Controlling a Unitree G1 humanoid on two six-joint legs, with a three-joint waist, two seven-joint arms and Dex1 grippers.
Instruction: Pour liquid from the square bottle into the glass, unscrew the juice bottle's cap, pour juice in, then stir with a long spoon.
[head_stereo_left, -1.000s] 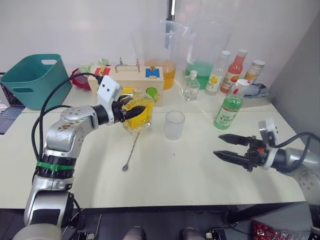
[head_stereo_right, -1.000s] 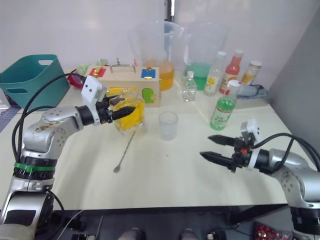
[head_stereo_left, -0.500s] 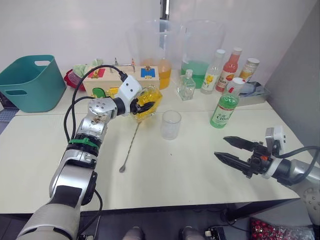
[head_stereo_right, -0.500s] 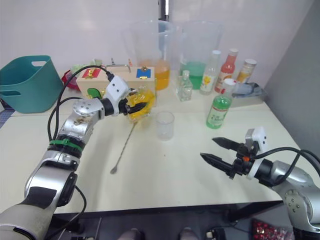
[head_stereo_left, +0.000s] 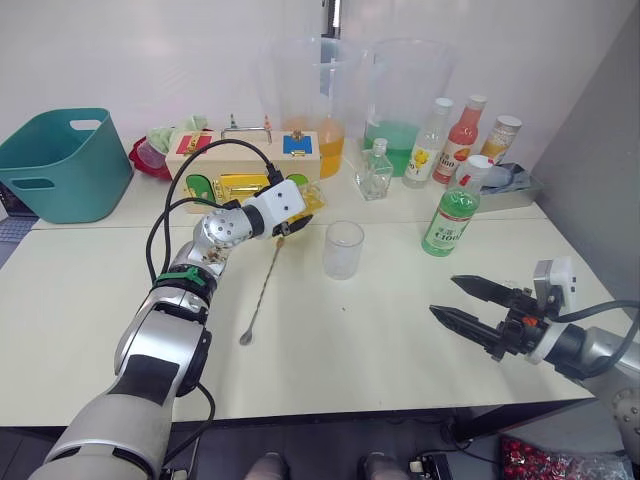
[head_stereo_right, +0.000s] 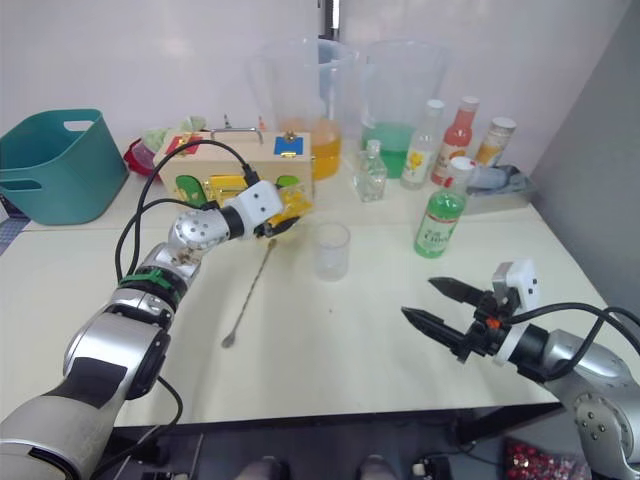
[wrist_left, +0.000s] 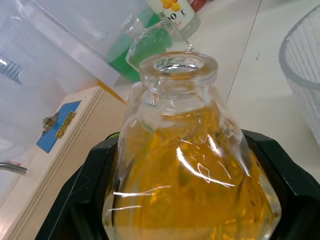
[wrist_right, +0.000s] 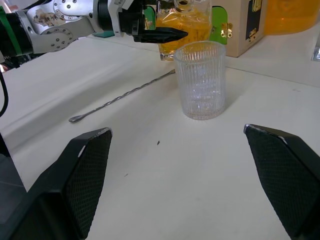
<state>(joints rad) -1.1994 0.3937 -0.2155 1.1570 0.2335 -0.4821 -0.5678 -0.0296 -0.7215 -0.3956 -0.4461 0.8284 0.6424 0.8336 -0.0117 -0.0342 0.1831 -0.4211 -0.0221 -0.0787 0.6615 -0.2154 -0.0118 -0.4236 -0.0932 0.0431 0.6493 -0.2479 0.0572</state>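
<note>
My left gripper (head_stereo_left: 297, 215) is shut on the square bottle (head_stereo_left: 308, 198), an uncapped glass bottle of yellow liquid (wrist_left: 185, 165) with black fingers (wrist_left: 90, 200) on both sides. It is held low, just left of and behind the ribbed empty glass (head_stereo_left: 343, 248). A long spoon (head_stereo_left: 262, 290) lies on the table from the bottle toward me. The juice bottle (head_stereo_left: 455, 212), green with a white cap, stands to the right of the glass. My right gripper (head_stereo_left: 445, 296) hovers open and empty near the front right edge, its wrist view facing the glass (wrist_right: 202, 80).
A wooden box (head_stereo_left: 240, 165) stands right behind the square bottle. A teal basket (head_stereo_left: 65, 160) is at the far left. Two big pitchers, orange (head_stereo_left: 318, 110) and green (head_stereo_left: 405, 100), a small glass bottle (head_stereo_left: 377, 172) and other bottles (head_stereo_left: 462, 130) line the back.
My left arm has stretched forward, carrying the square bottle lower and farther from me, up to the wooden box. The right gripper stays open and has barely moved.
</note>
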